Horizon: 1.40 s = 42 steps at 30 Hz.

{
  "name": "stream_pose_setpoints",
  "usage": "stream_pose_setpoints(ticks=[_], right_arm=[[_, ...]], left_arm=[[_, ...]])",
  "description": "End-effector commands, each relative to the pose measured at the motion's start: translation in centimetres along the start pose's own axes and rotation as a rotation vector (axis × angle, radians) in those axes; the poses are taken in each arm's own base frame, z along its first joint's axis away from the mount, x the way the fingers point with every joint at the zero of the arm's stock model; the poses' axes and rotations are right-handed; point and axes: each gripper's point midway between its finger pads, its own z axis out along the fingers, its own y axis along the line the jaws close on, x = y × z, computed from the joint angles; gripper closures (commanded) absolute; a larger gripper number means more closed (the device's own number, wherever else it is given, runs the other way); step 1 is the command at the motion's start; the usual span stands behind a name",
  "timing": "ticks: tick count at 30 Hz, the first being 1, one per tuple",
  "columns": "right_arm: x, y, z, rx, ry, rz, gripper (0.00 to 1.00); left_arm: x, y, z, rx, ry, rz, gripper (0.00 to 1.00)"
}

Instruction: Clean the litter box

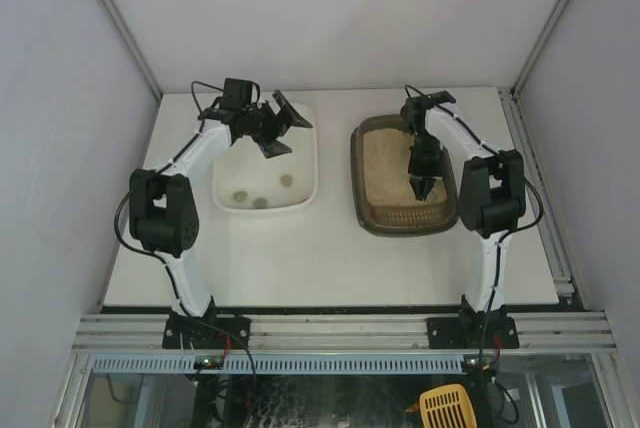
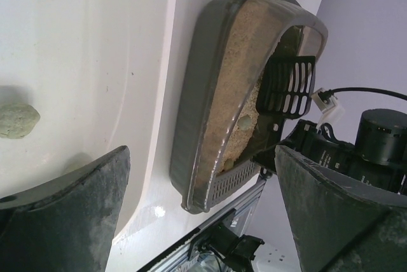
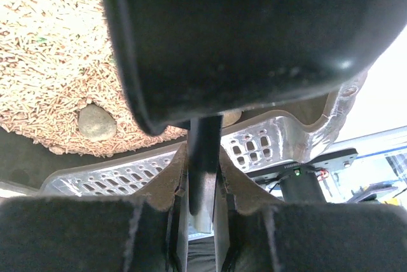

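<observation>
your right pincer (image 3: pixel 202 224) is clamped on the thin dark handle (image 3: pixel 202 157) of a dark scoop (image 3: pixel 241 30), whose blurred blade fills the top of the view. under it lies beige pellet litter (image 3: pixel 51 56) in the litter box (image 3: pixel 108 178), its pale perforated end wall nearest you. one grey lump (image 3: pixel 96 122) rests on the litter beside that wall.

The right tool (image 3: pixel 203 164) blocks much of the litter box (image 3: pixel 32 154) and covers most of the handle (image 3: pixel 203 138) it clamps. The lumps (image 1: pixel 262 203) in the white tub (image 1: pixel 306 163) are too small to identify; the bottom edge cuts off the yellow scoop (image 1: pixel 445 410).
</observation>
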Motion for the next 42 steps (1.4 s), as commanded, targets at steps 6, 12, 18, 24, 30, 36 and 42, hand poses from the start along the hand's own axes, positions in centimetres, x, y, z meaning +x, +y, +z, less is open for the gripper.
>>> stream_pose_setpoints(ticks=[6,12,18,24,30,36,42], right_arm=[[-0.9,2.1,0.7,-0.025,-0.033,-0.014,1.0],[-1.2,3.0,1.3,-0.06,-0.018,-0.016,1.0],[0.0,5.8,1.2,-0.187,0.04,-0.031,1.0],[0.4,9.4,0.9,-0.37,0.093,-0.033,1.0],[-1.1,10.4,1.5,-0.481,0.083,-0.002,1.0],[-2.2,11.1,2.2,-0.686,0.087,0.062,1.0],[-2.8,10.8,1.6,-0.766,0.046,0.065,1.0]], left_arm=[[0.6,-0.6,0.4,0.051,0.053,-0.004,0.02],[0.5,-0.3,0.6,0.044,0.047,-0.003,0.02],[0.4,0.0,0.9,0.036,0.045,-0.004,0.03],[0.5,-0.1,1.0,0.043,0.057,-0.006,0.03],[0.7,0.1,1.2,0.045,0.068,-0.009,0.03],[0.7,0.2,1.4,0.043,0.072,-0.009,0.03],[0.7,0.3,1.6,0.044,0.076,-0.011,0.04]])
